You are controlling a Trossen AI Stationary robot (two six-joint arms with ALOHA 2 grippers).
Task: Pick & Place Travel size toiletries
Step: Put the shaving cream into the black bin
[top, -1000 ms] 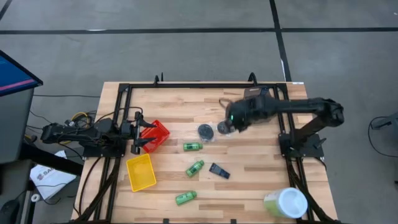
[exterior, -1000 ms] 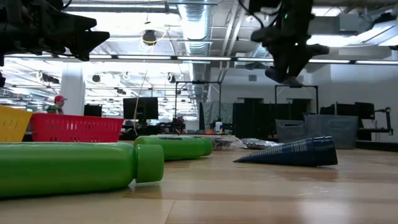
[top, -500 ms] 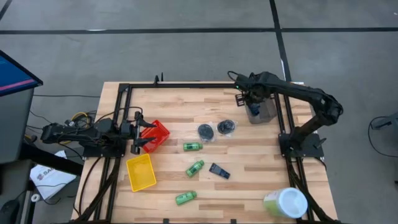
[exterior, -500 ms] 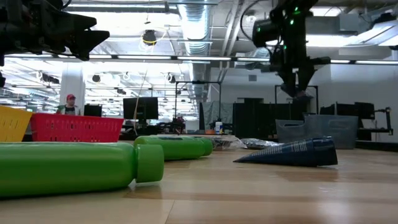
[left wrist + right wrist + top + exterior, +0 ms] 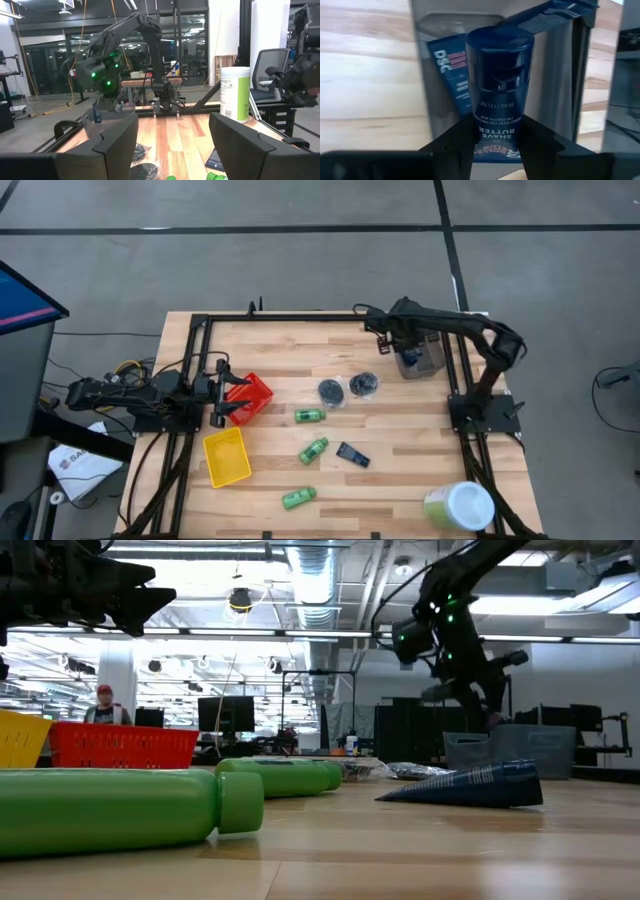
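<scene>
My right gripper [image 5: 402,348] [image 5: 497,142] is over the grey-brown bin [image 5: 428,362] [image 5: 512,748] at the table's far right, shut on a dark blue tube [image 5: 499,85]. Two more blue tubes [image 5: 449,70] lie in that bin. On the table lie one blue tube [image 5: 352,454] [image 5: 470,784], three green bottles [image 5: 309,415] [image 5: 314,450] [image 5: 298,498] and two dark discs [image 5: 330,391] [image 5: 363,385]. My left gripper [image 5: 222,394] [image 5: 172,135] waits open beside the red bin [image 5: 250,396]. My right gripper pinches the dark blue tube between its two fingers [image 5: 455,145] on the labelled body near the flat end [image 5: 497,131]. It comes from above, pointing down. The tube hangs cap-up [image 5: 499,47] over the inside of the grey-brown bin.
A yellow bin [image 5: 227,457] sits near the red bin at the left. A large pale green-and-white tub [image 5: 460,506] [image 5: 235,92] stands at the near right corner. Black frame rails [image 5: 300,317] run around the table's edges. Bare wood lies between the discs and the grey-brown bin.
My right gripper has moved from above the dark discs toward the table's far right edge, then down over the grey-brown bin, carrying the blue tube with it and staying shut. The left arm has kept still.
</scene>
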